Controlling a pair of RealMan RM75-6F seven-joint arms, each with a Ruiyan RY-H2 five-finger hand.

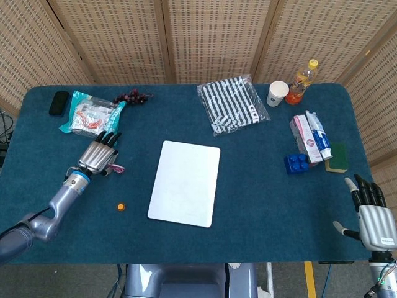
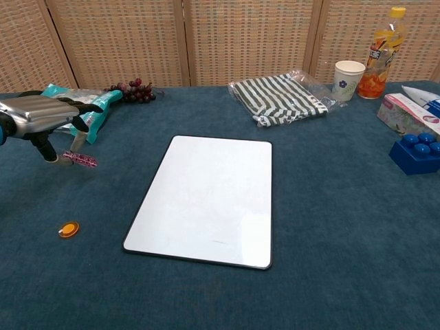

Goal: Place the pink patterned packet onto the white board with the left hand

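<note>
The pink patterned packet [image 2: 82, 159] hangs just above the blue cloth, seen almost edge-on, pinched at its left end by my left hand [image 2: 42, 117]. In the head view only a pink sliver of the packet [image 1: 115, 167] shows beside that left hand [image 1: 98, 157]. The white board [image 1: 185, 183] lies flat in the middle of the table, to the right of the packet and apart from it; the chest view shows the board [image 2: 206, 196] bare. My right hand [image 1: 372, 214] stays at the table's near right corner, fingers apart, holding nothing.
A teal snack bag [image 1: 92, 113], grapes [image 1: 131, 97] and a black object [image 1: 59, 102] lie behind the left hand. A small orange disc [image 1: 121, 206] sits near the board's lower left. A striped bagged cloth [image 1: 232, 103], cup [image 1: 278, 93], bottle [image 1: 302, 81], toothpaste boxes [image 1: 310, 136], blue brick [image 1: 296, 163] and sponge [image 1: 338, 157] lie at back right.
</note>
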